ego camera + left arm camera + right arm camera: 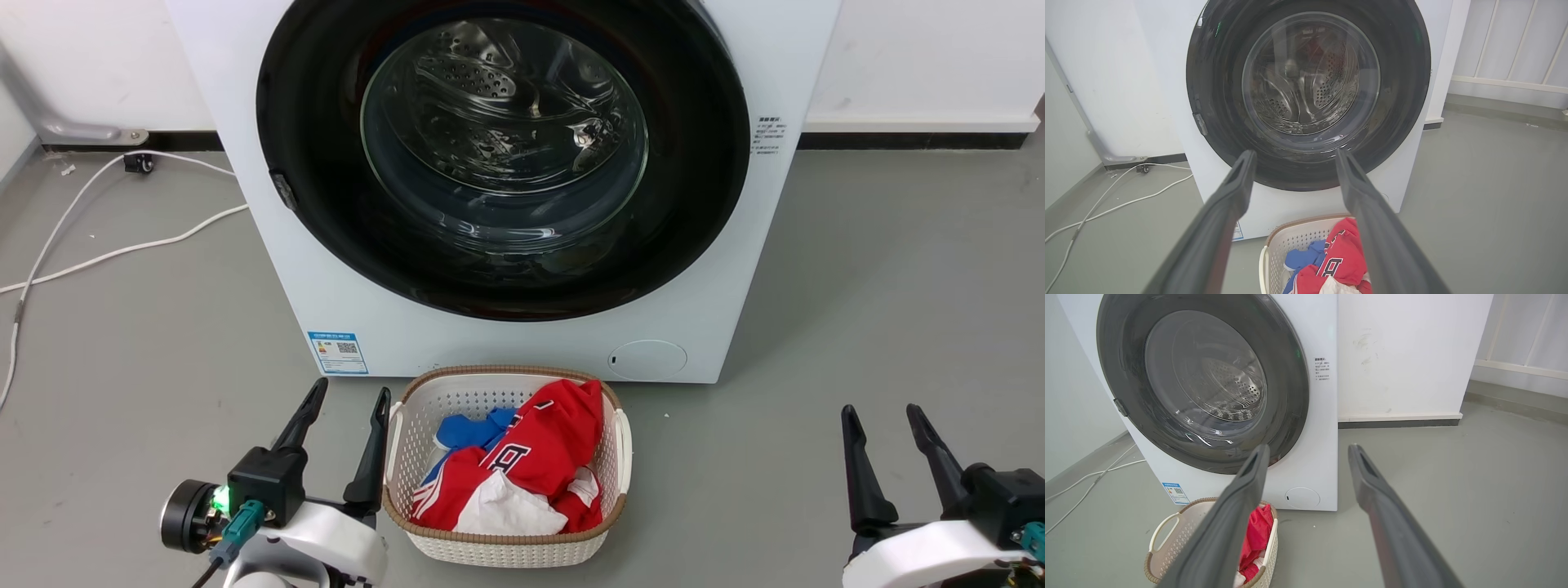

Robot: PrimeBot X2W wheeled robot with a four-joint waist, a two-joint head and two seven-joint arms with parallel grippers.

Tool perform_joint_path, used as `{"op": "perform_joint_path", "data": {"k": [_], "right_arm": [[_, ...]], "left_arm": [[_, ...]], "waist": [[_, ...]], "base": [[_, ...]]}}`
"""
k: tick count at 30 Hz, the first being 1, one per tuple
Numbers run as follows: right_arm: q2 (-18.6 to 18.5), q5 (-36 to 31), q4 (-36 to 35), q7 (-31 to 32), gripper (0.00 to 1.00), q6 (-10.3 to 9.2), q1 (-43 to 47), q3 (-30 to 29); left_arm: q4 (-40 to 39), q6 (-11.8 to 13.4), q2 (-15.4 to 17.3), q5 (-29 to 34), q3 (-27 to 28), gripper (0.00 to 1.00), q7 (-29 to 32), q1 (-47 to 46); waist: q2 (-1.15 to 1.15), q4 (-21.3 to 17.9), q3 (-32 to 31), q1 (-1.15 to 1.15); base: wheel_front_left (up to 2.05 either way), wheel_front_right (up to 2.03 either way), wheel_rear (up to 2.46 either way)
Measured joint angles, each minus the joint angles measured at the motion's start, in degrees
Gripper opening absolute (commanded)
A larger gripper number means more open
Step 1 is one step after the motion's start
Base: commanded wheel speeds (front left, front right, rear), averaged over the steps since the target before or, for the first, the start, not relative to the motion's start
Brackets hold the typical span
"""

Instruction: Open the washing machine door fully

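Washing machine (343, 269) white, door (502, 155) closed flush, drum visible through glass. Basket (424, 400) on floor just before machine, red shirt (547, 449) and blue cloth (465, 431) inside. Left gripper (351, 388) just beside basket, fingers apart, empty. Right gripper (880, 408) well apart from basket, fingers apart, empty.

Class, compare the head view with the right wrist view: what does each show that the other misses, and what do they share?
Head view: the left gripper, open, with a green light on its body, and a blue garment in the laundry basket.
Right wrist view: the scuffed white wall beside the washing machine and a pale railing beyond it.
Shared: the shut washing machine door, the basket with a red garment, the blue label and the open right gripper.
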Motion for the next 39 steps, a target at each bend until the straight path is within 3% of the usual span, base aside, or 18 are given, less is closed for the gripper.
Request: {"op": "perform_joint_path", "data": {"k": [3,8,10,14,15,16,25,32,39], "right_arm": [[0.0,0.76,0.4,-0.01,0.0,0.0,-0.01,-0.03],[0.01,1.89,0.58,0.02,0.0,0.0,-0.19,-0.19],[0.03,5.15,0.8,0.19,0.0,0.0,-0.26,-0.75],[0.03,27.26,3.33,1.7,0.0,-0.01,-0.52,-2.32],[0.05,35.45,4.32,3.01,0.0,-0.01,-0.75,-2.82],[0.05,35.45,4.32,3.01,0.0,-0.01,-0.75,-2.82],[0.09,66.85,7.3,7.31,0.0,-0.02,-4.99,-6.61],[-0.02,78.63,13.58,10.61,0.0,-0.02,-12.86,-14.01],[-4.69,81.42,23.93,12.38,0.0,-0.02,-25.14,-17.7]], "left_arm": [[-0.04,0.04,0.19,-0.4,0.0,1.0,0.11,0.0],[-0.11,0.29,0.42,-0.83,0.0,1.0,0.35,0.0],[-0.15,0.53,0.49,-0.92,0.01,1.0,0.35,0.0],[-0.33,0.59,0.59,-1.13,0.0,1.0,0.35,0.0],[-0.4,0.79,0.62,-1.4,0.03,1.0,0.35,0.0],[-0.4,0.79,0.62,-1.4,0.03,1.0,0.35,0.0],[-0.91,1.07,0.66,-1.52,-0.25,1.0,0.27,0.01],[-1.85,1.19,0.64,-1.98,-0.33,1.0,0.14,-0.19],[-3.86,1.04,0.76,-2.34,-0.27,1.0,-0.01,-2.91]], "waist": [[0.0,0.01,0.0,0.0],[0.0,-0.1,0.15,0.0],[0.0,-0.2,0.16,0.0],[0.0,-0.35,0.06,0.0],[0.0,-0.47,-0.01,0.0],[0.0,-0.47,-0.01,0.0],[0.0,-0.63,0.3,0.0],[0.0,-0.63,1.42,0.0],[0.0,-0.2,5.51,0.0]], "base": [[0.0,0.0,0.0],[0.0,0.0,0.0],[0.0,0.0,0.0],[0.0,0.0,0.0],[0.0,0.0,0.0],[0.0,0.0,0.0],[0.0,0.0,0.0],[0.0,0.0,0.0],[0.0,0.0,0.0]]}}
